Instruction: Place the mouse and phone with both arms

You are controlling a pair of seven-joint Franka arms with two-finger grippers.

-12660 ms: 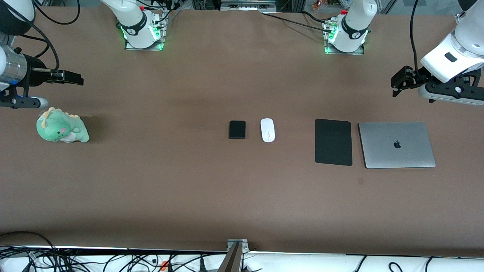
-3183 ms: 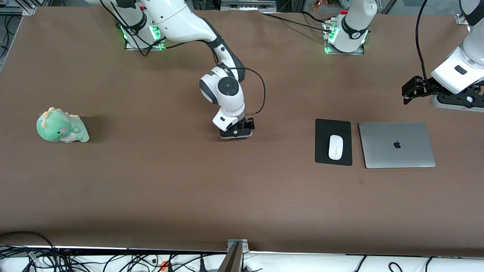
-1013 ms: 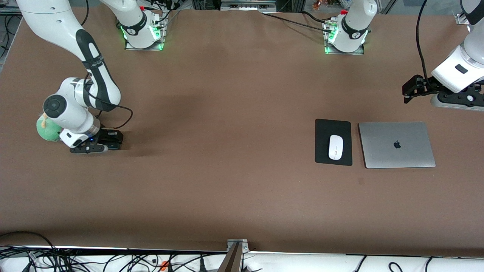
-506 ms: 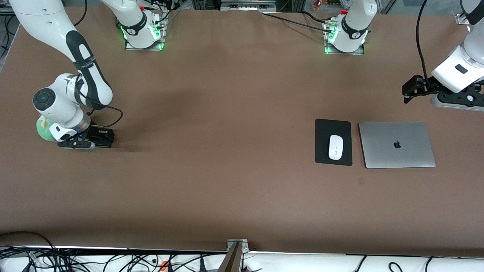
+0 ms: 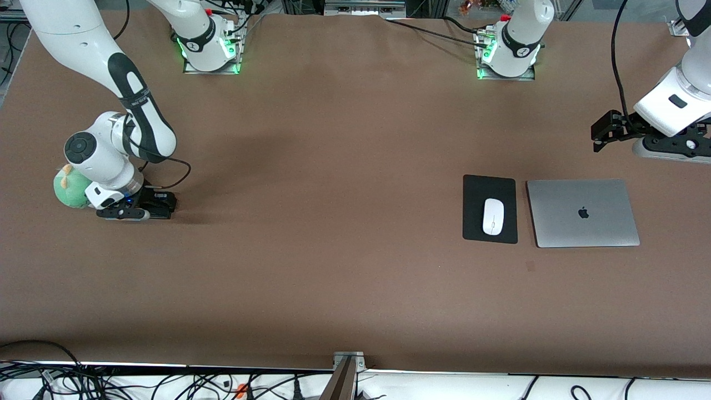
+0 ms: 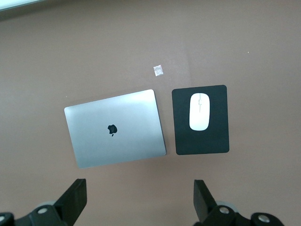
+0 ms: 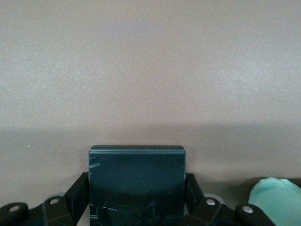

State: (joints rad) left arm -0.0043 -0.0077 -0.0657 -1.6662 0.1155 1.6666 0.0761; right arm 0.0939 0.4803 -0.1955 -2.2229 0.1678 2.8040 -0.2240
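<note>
The white mouse [image 5: 493, 216] lies on the black mouse pad [image 5: 489, 184] beside the laptop; it also shows in the left wrist view [image 6: 199, 111]. My right gripper [image 5: 162, 203] is opening around the black phone [image 7: 136, 165], low over the table right beside the green plush toy [image 5: 68, 188]. In the right wrist view the phone sits between the two black fingers [image 7: 79, 188]. I cannot tell whether the phone touches the table. My left gripper [image 5: 602, 132] is open and empty, and waits in the air at the left arm's end; the left wrist view [image 6: 139, 200] shows it too.
A closed silver laptop [image 5: 583, 213] lies beside the mouse pad [image 6: 201, 136], toward the left arm's end, and shows in the left wrist view [image 6: 115, 128]. A corner of the green plush toy shows in the right wrist view [image 7: 275, 200]. The arm bases stand along the table's back edge.
The mouse has gone from the table's middle onto the mouse pad. The right gripper took the phone from the middle to beside the plush toy, and in the last half second shifted slightly away from it.
</note>
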